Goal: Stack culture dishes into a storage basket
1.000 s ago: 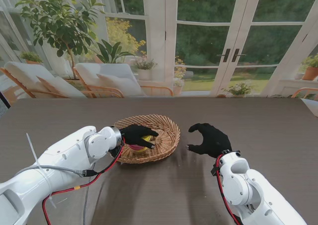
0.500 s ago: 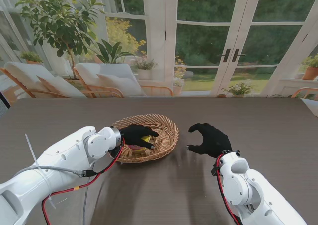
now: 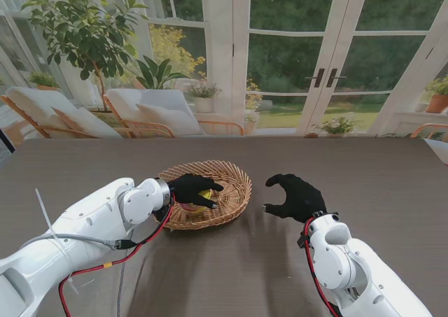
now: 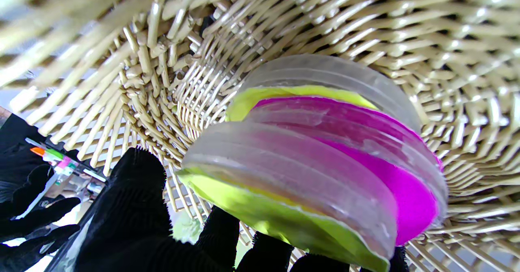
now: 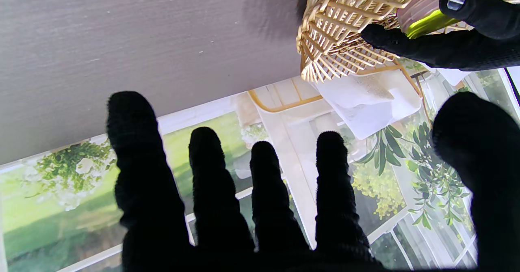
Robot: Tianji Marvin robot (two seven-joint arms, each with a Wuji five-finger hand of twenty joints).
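A round wicker basket (image 3: 234, 184) sits on the table in front of me, a little left of centre. My left hand (image 3: 194, 189), in a black glove, reaches into it and is shut on a clear culture dish with a yellow-green bottom (image 4: 284, 195). That dish rests tilted on a magenta dish (image 4: 390, 182), with another yellow-green dish (image 4: 284, 93) under it on the basket floor (image 4: 467, 61). My right hand (image 3: 297, 196) hovers over the table to the right of the basket, fingers (image 5: 138, 174) spread, holding nothing.
The dark grey table (image 3: 364, 170) stretches around the basket (image 5: 337, 28). Behind the far edge stand glass doors, lounge chairs (image 3: 140, 110) and potted plants. Red and grey cables (image 3: 105, 257) hang along my left arm.
My left hand has stayed at the same height in the basket with the dish. The right hand has not moved.
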